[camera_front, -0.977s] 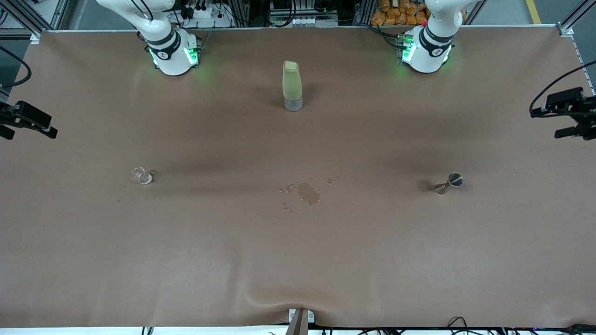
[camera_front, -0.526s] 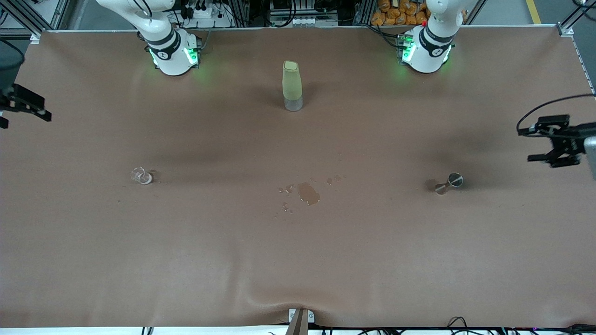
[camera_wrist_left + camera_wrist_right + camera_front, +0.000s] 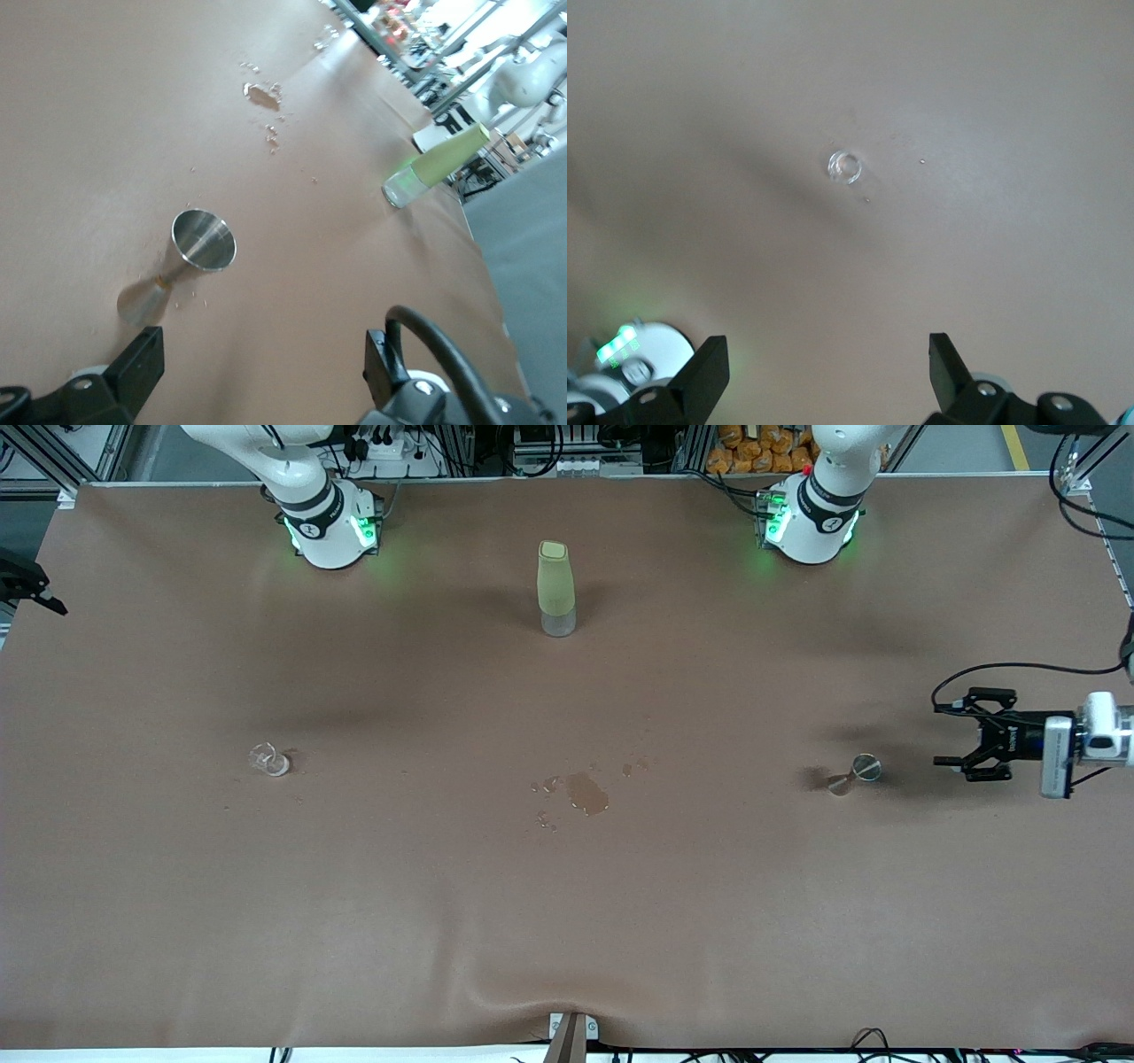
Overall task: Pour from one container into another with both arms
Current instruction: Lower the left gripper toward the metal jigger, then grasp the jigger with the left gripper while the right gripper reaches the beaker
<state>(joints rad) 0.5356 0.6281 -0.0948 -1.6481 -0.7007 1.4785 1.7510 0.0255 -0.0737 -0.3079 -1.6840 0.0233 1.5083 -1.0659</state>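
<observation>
Nothing had been lifted and no pour was under way: both containers stood untouched on the brown worktop point(image 3: 567, 921), so by the look of it the whole job remained. The left pincer point(image 3: 961, 731), released with fingers spread wide, hung low at the left arm's end of the worktop, just beside the steel jigger point(image 3: 856, 772), an hourglass-shaped measuring cup with a shiny open mouth, seen tilted in the left wrist view point(image 3: 190, 261). The right pincer point(image 3: 22, 589), also released and grasping nothing, sat at the edge of the worktop's right-arm end, well apart from the small clear glass point(image 3: 269, 759), which the right wrist view showed from above as a tiny transparent ring point(image 3: 845, 167). A tall bottle with a pale green sleeve point(image 3: 555, 589) stood upright between the two arm bases. A wet patch with scattered droplets point(image 3: 585, 791) marked the middle of the worktop, between glass and jigger.
</observation>
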